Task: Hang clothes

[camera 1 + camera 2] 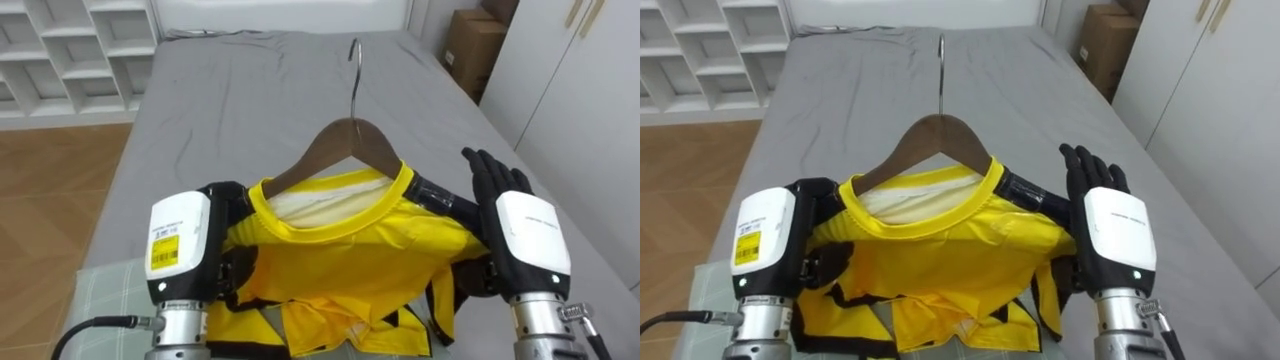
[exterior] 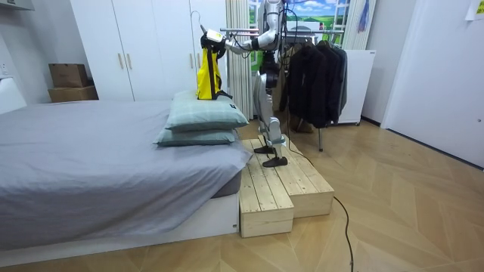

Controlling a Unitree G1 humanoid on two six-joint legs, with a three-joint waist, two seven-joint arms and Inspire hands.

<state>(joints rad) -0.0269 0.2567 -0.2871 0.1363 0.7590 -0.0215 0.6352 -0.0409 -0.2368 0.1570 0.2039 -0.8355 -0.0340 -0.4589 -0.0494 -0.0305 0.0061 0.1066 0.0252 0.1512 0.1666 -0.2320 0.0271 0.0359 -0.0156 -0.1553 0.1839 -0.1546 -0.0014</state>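
Already shirt on hanger, carried over bed. Right hand flat against it, fingers straight; left hand grip: cannot tell. Hooking onto rack remains.

Left robot hand, right robot hand — black, white backs, silver wrists

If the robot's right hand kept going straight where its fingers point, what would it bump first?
Probably nothing close. The right hand points out above the grey bed, and that way looks free, though depth is hard to judge.
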